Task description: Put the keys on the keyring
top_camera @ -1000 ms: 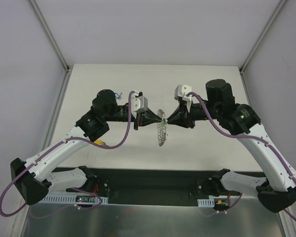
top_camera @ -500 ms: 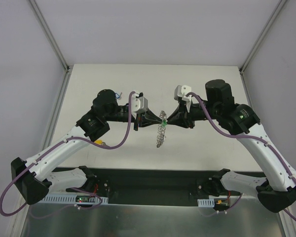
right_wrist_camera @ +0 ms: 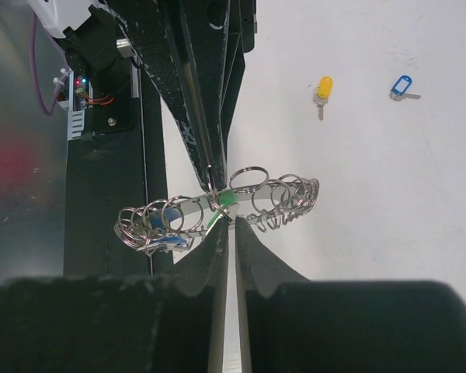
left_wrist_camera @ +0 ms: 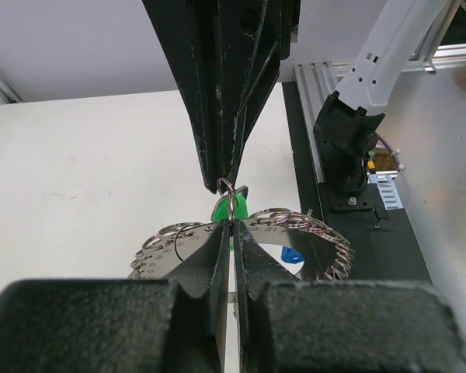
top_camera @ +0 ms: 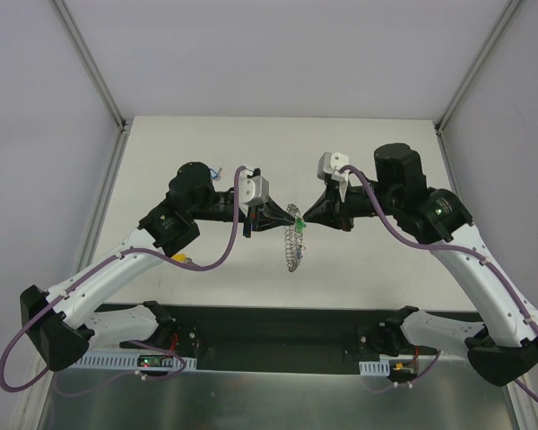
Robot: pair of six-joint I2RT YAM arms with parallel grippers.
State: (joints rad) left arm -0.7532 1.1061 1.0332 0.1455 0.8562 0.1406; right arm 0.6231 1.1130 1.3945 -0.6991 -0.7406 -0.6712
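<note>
left jaws clamped shut on keyring (left_wrist_camera: 314,237), which hangs mid-air between both arms, clear of bench (right_wrist_camera: 373,194). right jaws pinched on green key (right_wrist_camera: 225,200) at ring rim. yellow key (right_wrist_camera: 321,88) and blue key (right_wrist_camera: 401,85) lie on bench.

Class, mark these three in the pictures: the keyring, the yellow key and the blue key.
keyring (right_wrist_camera: 289,194), right wrist view, on its coiled rim.
yellow key (right_wrist_camera: 324,85), right wrist view, on its plastic head.
blue key (right_wrist_camera: 401,84), right wrist view, on its plastic head.
</note>
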